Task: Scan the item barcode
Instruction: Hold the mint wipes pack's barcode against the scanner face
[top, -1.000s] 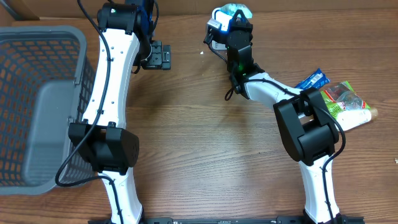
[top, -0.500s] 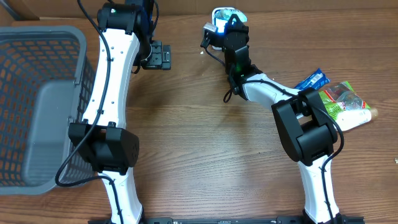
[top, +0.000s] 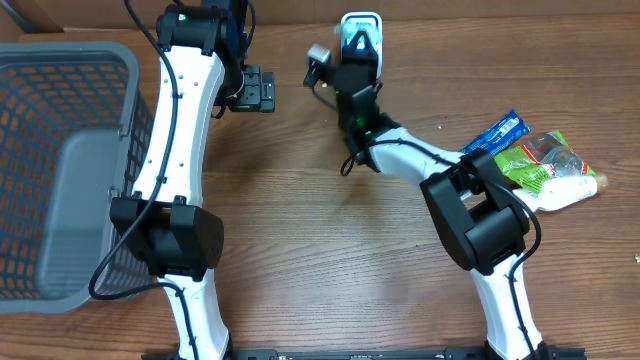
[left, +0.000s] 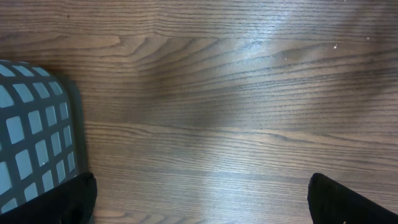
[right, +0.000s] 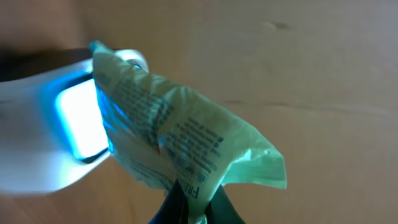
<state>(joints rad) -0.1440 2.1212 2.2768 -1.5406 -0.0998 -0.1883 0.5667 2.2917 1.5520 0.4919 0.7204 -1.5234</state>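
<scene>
The right arm (top: 420, 160) has swung left over the counter (top: 300, 230), and its elbow and forearm now lie further left than a second ago. The right gripper (top: 350, 48) has slid left with the packet (top: 356, 38). The scanner (top: 361, 17), mostly covered before, now shows its white rim behind the packet.

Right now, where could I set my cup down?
The widest bare wood of the table lies between the left arm and right arm. Another patch sits far right, beyond the snack packets. Crowded: the basket on the left, the scanner at the far edge.
</scene>
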